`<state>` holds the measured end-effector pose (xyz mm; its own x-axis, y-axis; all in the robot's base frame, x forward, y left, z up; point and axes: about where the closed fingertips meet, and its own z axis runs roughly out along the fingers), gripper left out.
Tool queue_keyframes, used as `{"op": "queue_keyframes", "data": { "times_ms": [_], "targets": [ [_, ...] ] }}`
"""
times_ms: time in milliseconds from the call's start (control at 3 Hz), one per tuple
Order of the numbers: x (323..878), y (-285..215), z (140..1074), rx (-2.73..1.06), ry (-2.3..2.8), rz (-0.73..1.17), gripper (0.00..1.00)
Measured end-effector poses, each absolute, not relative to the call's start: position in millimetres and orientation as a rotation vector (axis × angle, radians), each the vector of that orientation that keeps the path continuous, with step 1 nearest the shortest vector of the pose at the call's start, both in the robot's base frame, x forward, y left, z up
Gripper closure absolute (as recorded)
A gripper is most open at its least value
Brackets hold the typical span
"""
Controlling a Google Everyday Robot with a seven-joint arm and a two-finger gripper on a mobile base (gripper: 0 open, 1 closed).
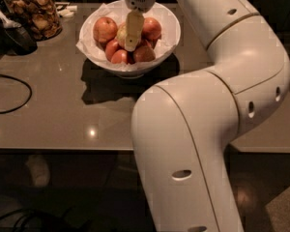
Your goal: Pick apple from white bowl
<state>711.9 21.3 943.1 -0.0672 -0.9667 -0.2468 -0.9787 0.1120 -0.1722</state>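
Hand down in the white bowl, over the pale apple.

My hand (131, 37), cream and blunt under its grey wrist, hangs inside the white bowl (171, 30) and covers part of the apple (121, 33), the round yellow-green one; I cannot tell whether it is clamped or apart. Redder apples (105, 29) crowd round it on crinkled paper. The glossy bowl sits by the far edge of the smooth grey counter (63, 115). A glass jar (36, 13) of brown snacks stands at the far left corner, and a thin black cable (9, 93) loops by the left edge.
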Motion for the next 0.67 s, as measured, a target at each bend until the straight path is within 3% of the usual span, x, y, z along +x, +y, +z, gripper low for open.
{"op": "queue_keyframes", "data": {
  "times_ms": [667],
  "targets": [
    [711.5,26.0,932.5,-1.936,2.111,0.073,0.25]
  ]
}}
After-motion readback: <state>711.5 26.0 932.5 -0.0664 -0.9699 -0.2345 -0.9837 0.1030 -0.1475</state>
